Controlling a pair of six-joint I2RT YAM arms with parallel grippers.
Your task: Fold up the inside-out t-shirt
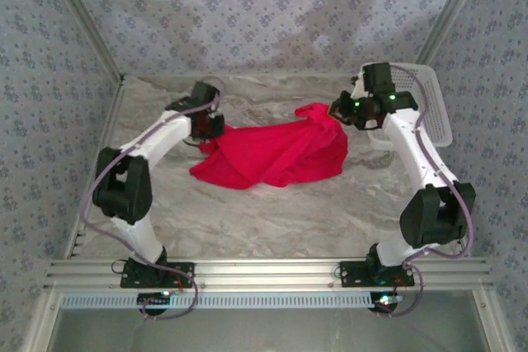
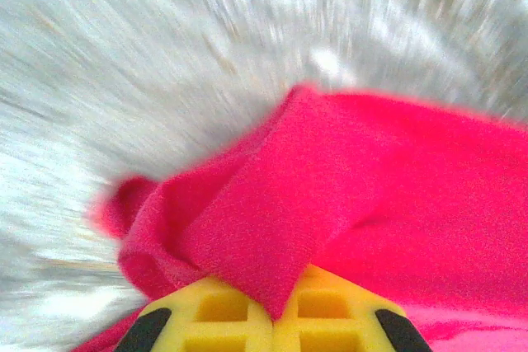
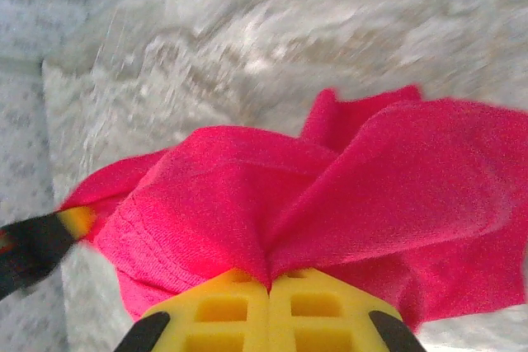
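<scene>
The left tool (image 2: pixel 272 315) is clamped tight on a bunched fold of the red t-shirt (image 1: pixel 276 154). The right tool (image 3: pixel 270 286) pinches another fold, with the cloth draped between them.

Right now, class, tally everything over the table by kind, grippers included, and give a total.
red t-shirt: 1
white plastic basket: 1
grippers: 2, the left gripper and the right gripper, each shut on the red t-shirt
Total: 4
</scene>
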